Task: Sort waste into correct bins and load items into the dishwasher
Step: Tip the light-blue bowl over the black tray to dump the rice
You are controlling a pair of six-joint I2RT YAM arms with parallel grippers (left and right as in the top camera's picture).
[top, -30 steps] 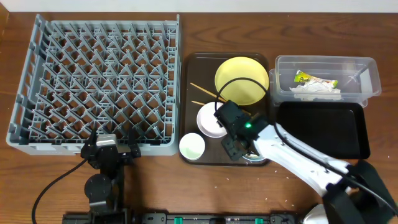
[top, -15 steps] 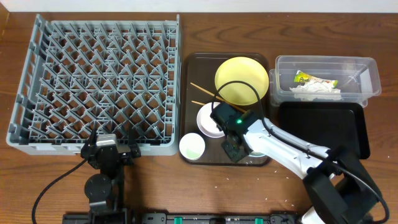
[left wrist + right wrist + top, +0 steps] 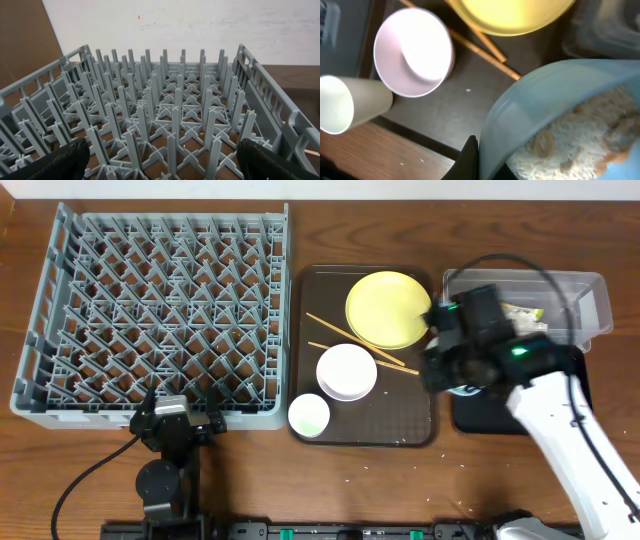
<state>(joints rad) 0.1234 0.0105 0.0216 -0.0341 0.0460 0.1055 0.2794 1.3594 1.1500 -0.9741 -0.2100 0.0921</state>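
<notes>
- The right gripper (image 3: 448, 370) is closed on the rim of the light blue bowl (image 3: 555, 110), which has white rice (image 3: 570, 142) inside.
- This bowl is over the right edge of the dark brown serving tray (image 3: 400, 425), just beside the black tray (image 3: 560, 395).
- On the serving tray lie the yellow plate (image 3: 388, 310), the white bowl (image 3: 346, 371), the small white cup (image 3: 308, 416) and the chopsticks (image 3: 340, 332).
- The left gripper (image 3: 167, 162) has its jaws wide apart and holds nothing, in front of the grey dish rack (image 3: 170, 100).

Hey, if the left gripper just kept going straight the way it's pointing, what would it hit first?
Most likely the grey dish rack: the open left gripper faces its near edge and upright pegs, with nothing between. The exact gap is unclear.
</notes>
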